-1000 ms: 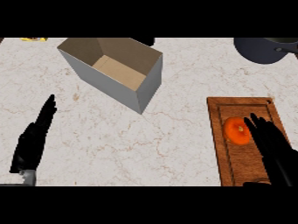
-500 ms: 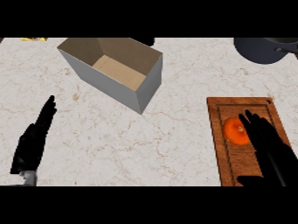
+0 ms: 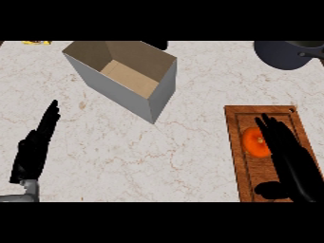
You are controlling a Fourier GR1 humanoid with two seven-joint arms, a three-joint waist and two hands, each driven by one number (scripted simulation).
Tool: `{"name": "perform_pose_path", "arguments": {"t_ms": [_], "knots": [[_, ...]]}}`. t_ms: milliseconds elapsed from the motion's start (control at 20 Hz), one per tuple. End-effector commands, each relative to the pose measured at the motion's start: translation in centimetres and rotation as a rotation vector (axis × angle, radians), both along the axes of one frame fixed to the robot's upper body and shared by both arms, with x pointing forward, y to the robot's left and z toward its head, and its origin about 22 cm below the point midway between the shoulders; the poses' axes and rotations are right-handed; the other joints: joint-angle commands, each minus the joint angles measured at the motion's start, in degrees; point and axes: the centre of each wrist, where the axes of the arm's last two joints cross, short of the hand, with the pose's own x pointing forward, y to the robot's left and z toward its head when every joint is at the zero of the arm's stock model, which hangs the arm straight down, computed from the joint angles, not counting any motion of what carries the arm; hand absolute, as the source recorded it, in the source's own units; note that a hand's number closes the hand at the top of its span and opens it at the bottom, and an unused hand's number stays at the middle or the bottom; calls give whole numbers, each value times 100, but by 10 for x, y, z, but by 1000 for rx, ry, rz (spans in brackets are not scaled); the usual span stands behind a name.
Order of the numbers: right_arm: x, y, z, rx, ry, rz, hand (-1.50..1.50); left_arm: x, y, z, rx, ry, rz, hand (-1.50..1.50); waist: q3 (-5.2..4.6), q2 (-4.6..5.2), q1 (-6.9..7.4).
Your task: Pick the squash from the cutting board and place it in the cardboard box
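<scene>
An orange squash lies on the wooden cutting board at the right of the counter. My right hand lies over the board with straight fingers; it covers the squash's right side, and the thumb sticks out below near the front edge. The open cardboard box stands at the upper middle, tilted, with its opening facing up and nothing in it. My left hand rests open at the lower left, fingers pointing up, far from both board and box.
A dark pan sits at the back right corner. A small yellow object shows at the back left edge. Marble counter stretches between the box and the board.
My right hand has slid a little left and forward over the board, so its fingers now cover more of the squash. The left hand and box have not moved.
</scene>
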Motion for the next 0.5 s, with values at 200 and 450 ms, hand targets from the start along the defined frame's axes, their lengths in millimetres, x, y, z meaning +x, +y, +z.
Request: {"name": "perform_pose_path", "arguments": {"t_ms": [200,450], "knots": [[11,18,-20,-49,30,-22,-150,-19,-6,2,15,8,-9,0,24,13,31],[16,-17,-10,6,52,23,150,5,-8,1,7,7,-3,0,24,17,0]]}}
